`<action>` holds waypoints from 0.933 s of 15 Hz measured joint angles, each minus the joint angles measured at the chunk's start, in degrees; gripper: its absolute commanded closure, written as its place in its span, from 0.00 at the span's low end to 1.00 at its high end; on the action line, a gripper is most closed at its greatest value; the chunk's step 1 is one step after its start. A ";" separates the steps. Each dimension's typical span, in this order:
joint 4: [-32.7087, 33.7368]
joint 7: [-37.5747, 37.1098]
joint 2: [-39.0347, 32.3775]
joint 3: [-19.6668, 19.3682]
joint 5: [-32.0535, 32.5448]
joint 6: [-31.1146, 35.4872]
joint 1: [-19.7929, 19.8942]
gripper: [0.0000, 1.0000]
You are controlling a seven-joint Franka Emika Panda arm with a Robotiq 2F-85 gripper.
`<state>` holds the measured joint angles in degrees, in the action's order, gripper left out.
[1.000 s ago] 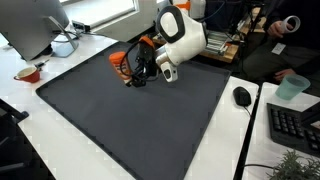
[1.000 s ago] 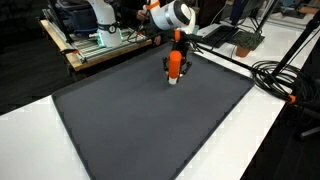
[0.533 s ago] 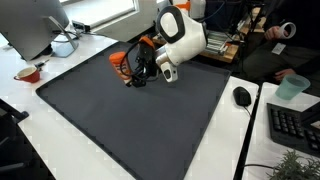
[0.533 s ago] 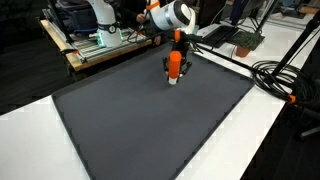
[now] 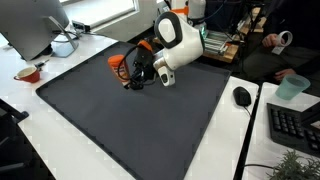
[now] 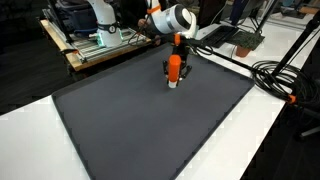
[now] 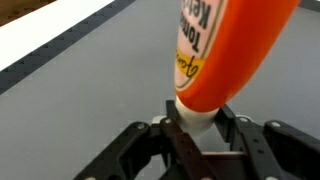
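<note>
Wrist tilted slightly since earlier, I hold the claw clenched, seemingly on the cap of the orange ketchup bottle, cap-down above the table; mid-grasp, next needs steadiness.

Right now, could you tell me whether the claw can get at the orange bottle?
Likely yes: in the wrist view the claw sits astride the white cap of the orange bottle, nothing between them; whether it grips, I cannot tell.

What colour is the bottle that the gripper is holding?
The bottle is orange with a white cap; the wrist view shows it best.
</note>
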<state>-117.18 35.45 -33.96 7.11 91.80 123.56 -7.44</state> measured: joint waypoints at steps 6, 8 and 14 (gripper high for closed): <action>3.38 0.05 -4.49 -0.19 0.27 -1.31 -0.16 0.83; 4.46 -0.05 -5.70 -0.31 1.06 -1.91 -0.26 0.83; 6.99 -0.05 -8.04 -0.43 1.55 -1.97 -0.26 0.83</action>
<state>-110.19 35.41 -42.00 6.69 93.35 121.59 -7.70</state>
